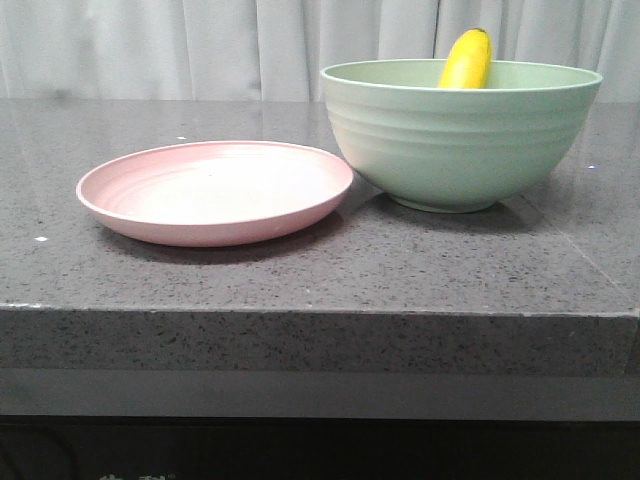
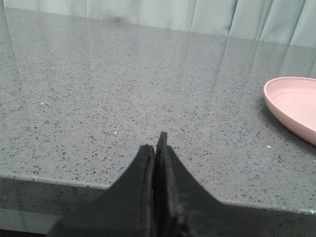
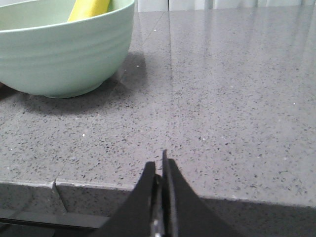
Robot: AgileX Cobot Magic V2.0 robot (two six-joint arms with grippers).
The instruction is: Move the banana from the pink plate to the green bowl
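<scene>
We see our left gripper (image 2: 155, 148) with its black fingers pressed together, nothing between them, poised at the near edge of the grey speckled countertop (image 2: 123, 98). To its right, well apart, lies the rim of the pink plate (image 2: 291, 106). Our right gripper (image 3: 159, 170) is likewise closed tight and empty, also at the near edge of the counter, with the green bowl (image 3: 64, 59) off to the far left of it.

In the front view neither of our arms appears. The pink plate (image 1: 150, 200) sits left of centre on the countertop (image 1: 320, 270) with nothing on it. The green bowl (image 1: 460, 140) stands just to its right, the plate's rim very close to the bowl's base; we cannot tell whether they touch. The banana (image 1: 467, 60) is inside the bowl, leaning against its far wall, its upper end poking above the rim. A pale curtain (image 1: 200, 45) hangs behind the counter.
</scene>
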